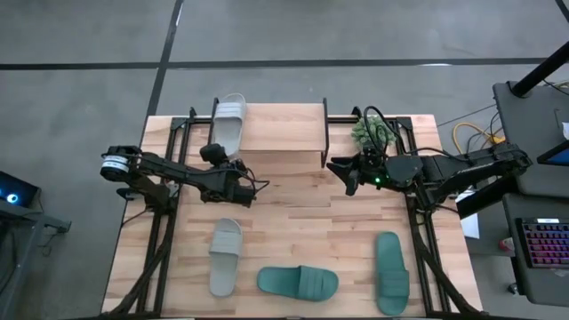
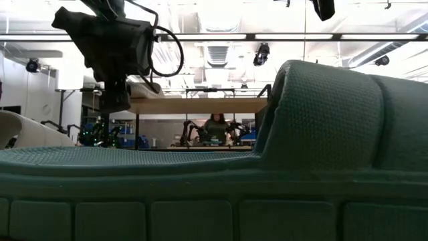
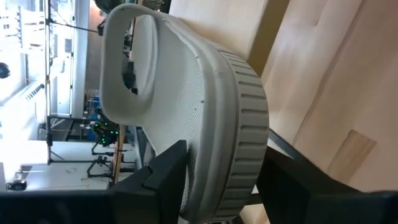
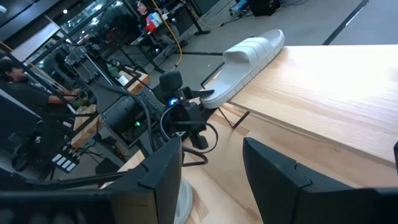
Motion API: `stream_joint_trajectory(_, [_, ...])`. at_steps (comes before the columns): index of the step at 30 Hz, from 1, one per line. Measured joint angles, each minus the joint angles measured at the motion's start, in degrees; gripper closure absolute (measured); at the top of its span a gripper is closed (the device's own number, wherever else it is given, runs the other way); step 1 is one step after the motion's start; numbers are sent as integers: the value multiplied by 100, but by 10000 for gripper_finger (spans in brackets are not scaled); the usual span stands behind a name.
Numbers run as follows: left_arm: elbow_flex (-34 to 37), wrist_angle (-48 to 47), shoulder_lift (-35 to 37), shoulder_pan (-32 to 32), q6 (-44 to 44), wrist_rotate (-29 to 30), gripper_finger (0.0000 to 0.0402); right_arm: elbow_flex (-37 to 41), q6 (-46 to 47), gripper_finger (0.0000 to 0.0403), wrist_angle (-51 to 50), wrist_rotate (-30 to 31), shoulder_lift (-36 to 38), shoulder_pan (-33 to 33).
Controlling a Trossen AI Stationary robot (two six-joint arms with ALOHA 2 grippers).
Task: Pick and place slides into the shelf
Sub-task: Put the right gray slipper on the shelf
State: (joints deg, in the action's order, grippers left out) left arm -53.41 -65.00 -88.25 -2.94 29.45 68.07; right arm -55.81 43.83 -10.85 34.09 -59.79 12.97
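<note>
White slide (image 1: 229, 122) on shelf (image 1: 283, 130), seemingly unbranded

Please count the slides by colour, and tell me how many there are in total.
Pale grey-white slides: 2, one on the shelf at its left end, one on the table.
Teal green slides: 2, both on the table.
Total: 4
</note>
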Motion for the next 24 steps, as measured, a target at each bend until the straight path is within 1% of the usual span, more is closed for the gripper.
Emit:
stream_joint_trajectory(7, [-121, -149, 0, -2, 22, 12, 239, 0, -30, 241, 0, 0, 0, 0])
stream_joint_trajectory(14, [-168, -146, 0, -7, 315, -204, 239, 0, -35, 241, -2, 0, 0, 0])
stream_joint_trajectory(16, [-168, -147, 0, -7, 322, -303, 239, 0, -35, 241, -2, 0, 0, 0])
stream_joint_trajectory(24, [-240, -166, 9, -18, 290, -374, 239, 0, -54, 241, -4, 0, 0, 0])
